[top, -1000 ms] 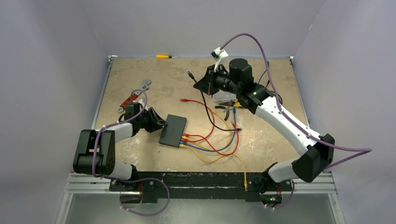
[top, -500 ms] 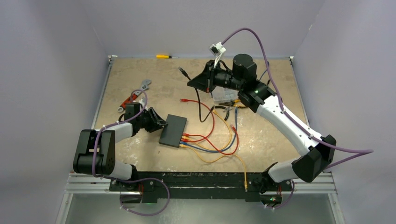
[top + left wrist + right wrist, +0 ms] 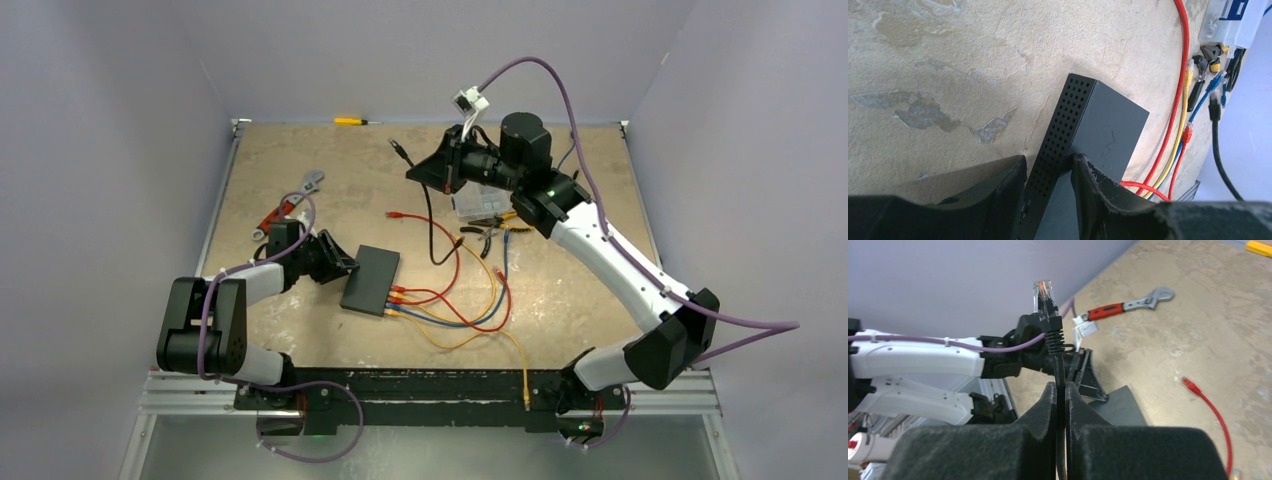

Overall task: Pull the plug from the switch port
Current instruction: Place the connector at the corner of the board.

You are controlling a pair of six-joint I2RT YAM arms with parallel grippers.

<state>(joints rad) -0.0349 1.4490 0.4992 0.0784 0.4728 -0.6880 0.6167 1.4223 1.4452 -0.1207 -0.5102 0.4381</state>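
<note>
Fingers on R [image 3: 1046, 405] pinch black cable [image 3: 1057, 347] under its plug [image 3: 1044, 295], L fingers [image 3: 1003, 192] clamp switch [image 3: 1108, 130]; organiser box [image 3: 478, 206] contents unclear.

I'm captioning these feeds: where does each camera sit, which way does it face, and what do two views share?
Top external: above and behind the bases, looking down at the table; both arms show.
Left wrist: faces down along the left gripper, clamped on the switch.
Right wrist: looks past the right gripper, shut on the black cable, toward the left arm.
Shared: top and right wrist both show the wrench.
</note>
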